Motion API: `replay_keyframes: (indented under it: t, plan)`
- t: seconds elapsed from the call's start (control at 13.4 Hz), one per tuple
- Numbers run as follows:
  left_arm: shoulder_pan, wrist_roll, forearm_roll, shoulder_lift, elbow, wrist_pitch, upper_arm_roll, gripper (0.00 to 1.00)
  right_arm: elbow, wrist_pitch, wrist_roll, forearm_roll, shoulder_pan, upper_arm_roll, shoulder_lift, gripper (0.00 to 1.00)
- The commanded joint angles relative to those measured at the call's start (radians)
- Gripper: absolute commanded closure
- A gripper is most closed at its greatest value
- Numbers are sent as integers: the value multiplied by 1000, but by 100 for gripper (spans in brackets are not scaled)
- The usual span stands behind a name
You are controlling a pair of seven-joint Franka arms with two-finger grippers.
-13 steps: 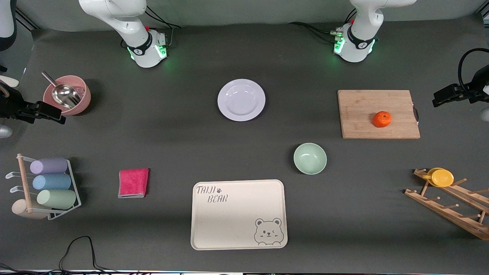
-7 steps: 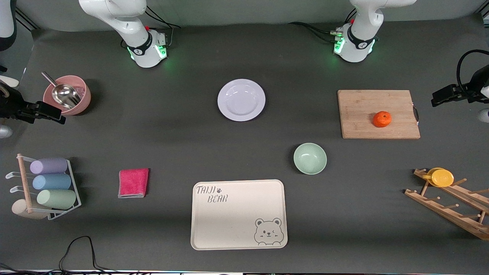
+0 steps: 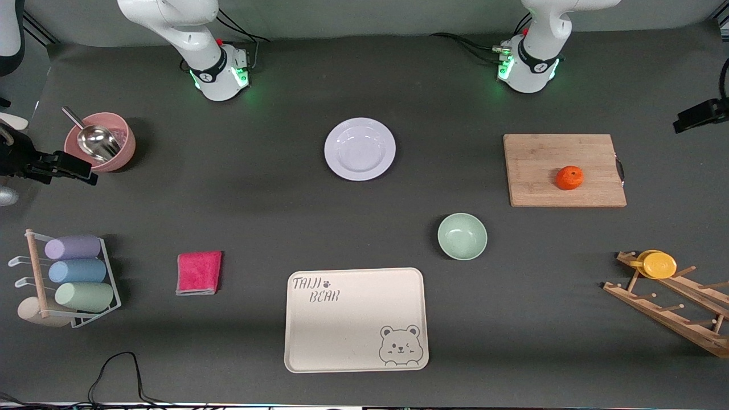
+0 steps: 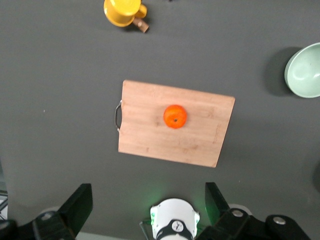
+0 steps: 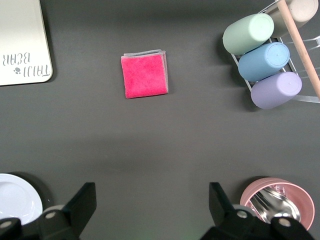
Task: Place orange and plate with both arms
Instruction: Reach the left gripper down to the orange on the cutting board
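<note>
The orange (image 4: 175,116) (round, loose on the board (image 4: 200,145)) could roll if nudged; both grippers, left (image 4: 147,205) and right (image 5: 152,205), hang wide, holding nothing.

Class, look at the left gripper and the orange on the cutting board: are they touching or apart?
Apart. The left wrist view shows the left gripper open, high above, with bare cutting board and table between its fingers and the orange.
</note>
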Motion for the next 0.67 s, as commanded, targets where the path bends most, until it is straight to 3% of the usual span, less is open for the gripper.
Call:
replay_keyframes:
  t: [0.0,0.15,0.37,0.6]
  plan:
    - [-5,-2,10,-162,-196,38,-2,0,-15,-10,23,-8,13,-9,-21,0]
    - [-8,-11,6,-238,-305,59,-5,0,-15,-10,23,-8,13,-9,-23,0]
    - [-26,-46,3,-250,-353,69,-34,0,-16,-10,23,-8,13,-9,-23,0]
    - [-22,-48,3,-253,-495,218,-45,0,-16,-9,23,-8,13,-9,-23,0]
